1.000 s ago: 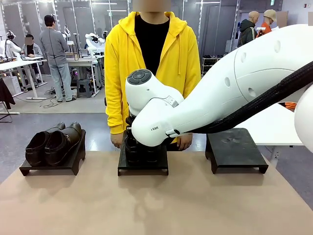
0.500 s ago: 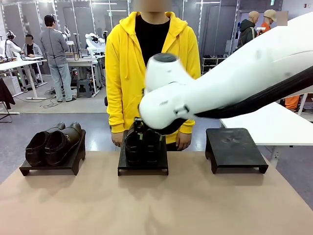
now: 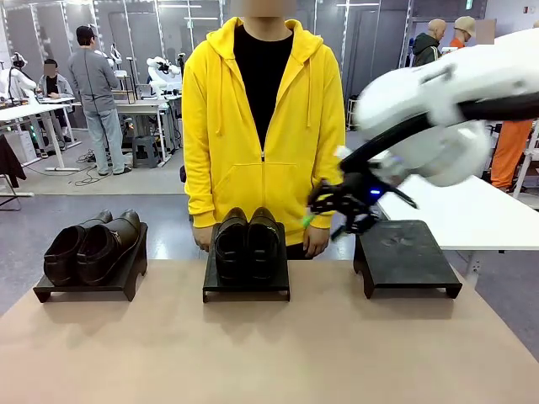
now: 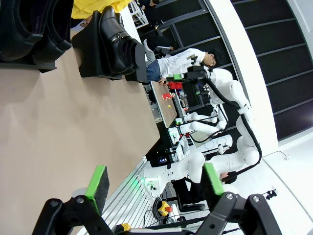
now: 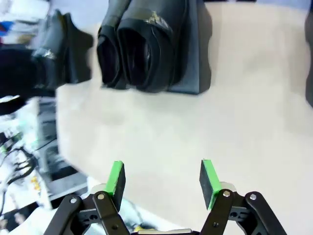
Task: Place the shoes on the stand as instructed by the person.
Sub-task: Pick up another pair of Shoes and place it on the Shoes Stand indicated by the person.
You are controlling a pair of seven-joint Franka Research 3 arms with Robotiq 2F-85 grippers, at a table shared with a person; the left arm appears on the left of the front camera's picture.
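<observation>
Having left the middle shoes [image 3: 247,244], right tool [image 3: 333,208] hovers open.

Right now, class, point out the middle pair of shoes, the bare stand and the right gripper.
Middle pair of shoes [image 3: 247,242], front view, toe caps.
Bare stand [image 3: 404,251], front view, top surface.
Right gripper [image 3: 324,206], front view, between fingertips.

A robotics lab: behind the tan table [image 3: 253,353] stand workbenches [image 3: 34,109] with seated and standing people, more white robot arms [image 3: 164,71] at other stations, cables trailing over the grey floor [image 3: 93,172].
</observation>
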